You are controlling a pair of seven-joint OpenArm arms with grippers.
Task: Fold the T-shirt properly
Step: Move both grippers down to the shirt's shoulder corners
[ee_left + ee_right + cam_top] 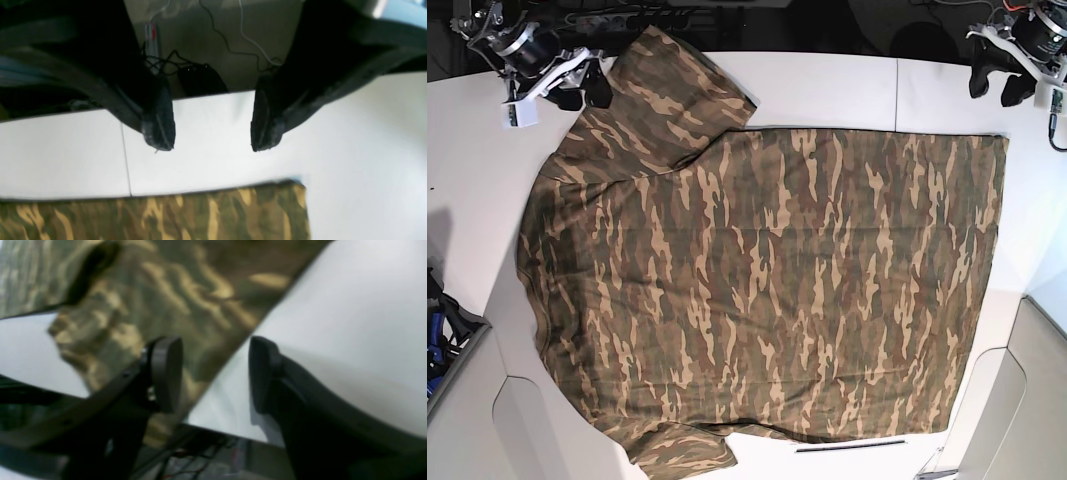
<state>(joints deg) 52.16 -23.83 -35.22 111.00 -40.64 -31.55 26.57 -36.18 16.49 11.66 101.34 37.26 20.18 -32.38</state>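
- Base view shows the T-shirt (767,290) spread flat over most of the white table (827,90), its camouflage of olive, brown and tan facing up.
- One short sleeve (677,80) reaches toward the far edge of the table at that view's upper left; the opposite sleeve (682,455) lies at the near edge, lower left.
- The straight hem runs down that view's right side, near the table's right edge.
- The right gripper (587,88) sits at the base view's upper left, just beside the far sleeve.
- From the right wrist view, the right gripper (215,373) has its jaws spread wide, with nothing clamped between them; one round pad (165,373) hangs over the sleeve cloth (173,293), the other finger over bare table (350,323). Whether the pad touches the cloth I cannot tell, as the picture is blurred.
- The left gripper (999,82) is at the base view's upper right, beyond the hem's far corner and apart from the cloth.
- From the left wrist view, the left gripper (213,146) also stands wide and empty above the white table (350,150), with the shirt's corner (293,190) just below its fingertips in the picture.
- A seam (126,156) in the tabletop runs under the cloth's edge there.
- Cables (233,43) lie on the floor past the table's far edge.
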